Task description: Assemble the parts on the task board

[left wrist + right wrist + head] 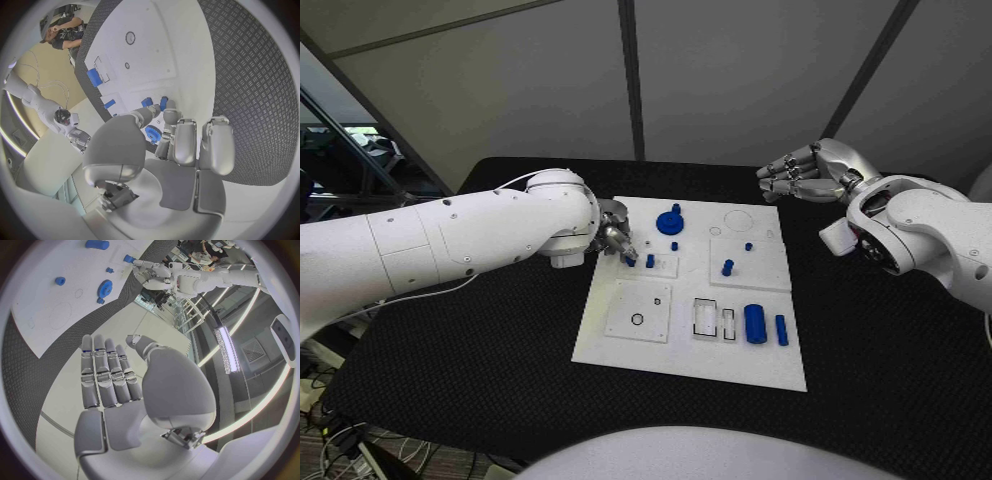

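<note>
- The left hand (615, 240) is down at the far left part of the task board (661, 345), its fingers (185, 141) curled toward the small blue parts (649, 261) standing there; this looks like working a peg into its seat on the small oblong plate
- That hand most likely pinches a small blue peg: in the head view its fingertips can be seen closed at one
- The blue gear (671, 220) lies just beyond the left hand, at the board's far edge; the left wrist view shows a toothed blue piece (153, 134) close beside the fingers, partly covered
- The right hand (808, 172) is held off the board, over the black table (473, 350) at the far right, fingers loosely apart and holding nothing, probably parked clear of the work
- The blue cylinder (756, 324) and a slim blue bar (782, 330) lie on the board's near right, by the rectangular slots (714, 319), seemingly waiting
- A blue peg (727, 267) stands on the right square plate; how deep it sits is too small to judge
</note>
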Tool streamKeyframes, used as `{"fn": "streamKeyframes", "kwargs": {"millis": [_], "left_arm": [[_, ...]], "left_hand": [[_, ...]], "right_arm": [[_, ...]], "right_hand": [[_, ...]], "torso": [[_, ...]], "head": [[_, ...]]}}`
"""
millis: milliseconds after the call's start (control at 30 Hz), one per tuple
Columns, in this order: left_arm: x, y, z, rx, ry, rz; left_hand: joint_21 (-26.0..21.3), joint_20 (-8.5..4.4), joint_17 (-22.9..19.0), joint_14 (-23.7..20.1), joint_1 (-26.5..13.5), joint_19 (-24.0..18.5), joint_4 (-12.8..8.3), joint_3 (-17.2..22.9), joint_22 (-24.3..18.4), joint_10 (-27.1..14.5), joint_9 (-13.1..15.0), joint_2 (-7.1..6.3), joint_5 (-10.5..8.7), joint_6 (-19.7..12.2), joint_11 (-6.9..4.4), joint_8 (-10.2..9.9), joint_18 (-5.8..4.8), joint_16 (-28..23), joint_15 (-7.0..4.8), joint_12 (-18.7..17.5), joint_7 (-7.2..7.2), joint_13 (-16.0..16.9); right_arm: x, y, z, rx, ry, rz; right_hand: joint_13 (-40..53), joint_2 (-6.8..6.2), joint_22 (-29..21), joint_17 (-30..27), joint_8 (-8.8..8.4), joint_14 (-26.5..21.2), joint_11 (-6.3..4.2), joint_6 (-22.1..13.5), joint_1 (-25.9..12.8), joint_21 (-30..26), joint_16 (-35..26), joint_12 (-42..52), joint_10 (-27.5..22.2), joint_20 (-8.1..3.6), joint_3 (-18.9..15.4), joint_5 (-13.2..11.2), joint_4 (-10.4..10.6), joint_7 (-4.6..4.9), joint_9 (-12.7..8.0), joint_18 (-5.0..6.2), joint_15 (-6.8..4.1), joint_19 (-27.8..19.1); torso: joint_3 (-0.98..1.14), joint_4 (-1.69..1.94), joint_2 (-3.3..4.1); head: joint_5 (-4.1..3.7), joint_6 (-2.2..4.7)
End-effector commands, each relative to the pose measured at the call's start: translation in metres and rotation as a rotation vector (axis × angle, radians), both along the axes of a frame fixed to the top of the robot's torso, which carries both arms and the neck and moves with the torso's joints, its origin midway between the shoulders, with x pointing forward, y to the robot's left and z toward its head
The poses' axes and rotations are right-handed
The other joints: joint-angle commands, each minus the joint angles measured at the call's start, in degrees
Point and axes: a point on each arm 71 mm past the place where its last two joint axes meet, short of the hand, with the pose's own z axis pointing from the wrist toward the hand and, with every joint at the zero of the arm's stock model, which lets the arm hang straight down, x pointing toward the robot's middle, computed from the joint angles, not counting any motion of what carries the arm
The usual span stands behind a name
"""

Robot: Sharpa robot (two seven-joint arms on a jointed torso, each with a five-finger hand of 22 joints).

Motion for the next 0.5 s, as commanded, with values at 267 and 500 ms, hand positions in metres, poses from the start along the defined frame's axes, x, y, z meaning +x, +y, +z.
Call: {"fn": "streamKeyframes", "kwargs": {"millis": [267,500], "left_arm": [[-0.0014,0.0001,-0.0056,0.036,0.031,-0.017],[-0.0015,-0.0008,-0.0084,0.045,0.044,-0.023]], "left_hand": [[0.1,-0.49,2.61,2.34,0.38,1.76,-6.45,7.06,5.81,1.95,0.08,0.22,0.4,0.15,-1.78,0.22,-0.85,0.21,-0.37,-0.11,-0.28,-0.19],[0.16,-0.56,2.62,2.36,-0.62,1.81,-6.18,7.1,5.9,2.16,0.3,-0.36,0.83,0.42,-1.95,0.7,-0.87,0.22,-0.46,-0.41,-0.55,-0.46]], "right_arm": [[-0.0004,0.0005,0.0015,0.001,-0.004,0.009],[-0.0008,0.0004,0.0016,0.001,-0.004,0.009]], "right_hand": [[-0.05,0.64,-0.09,-0.07,0.24,-0.38,-0.06,-0.33,-0.11,-0.25,-0.16,0.19,-0.44,0.13,0.15,0.28,0.16,-0.02,0.09,0.09,0.2,0.33],[-0.05,0.64,-0.09,-0.07,0.24,-0.38,-0.06,-0.33,-0.11,-0.25,-0.16,0.19,-0.44,0.13,0.15,0.28,0.16,-0.02,0.09,0.09,0.2,0.33]], "torso": [[-0.02,-0.03,0.01],[-0.01,-0.01,-0.01]], "head": [[-0.03,-0.12],[-0.08,-0.19]]}}
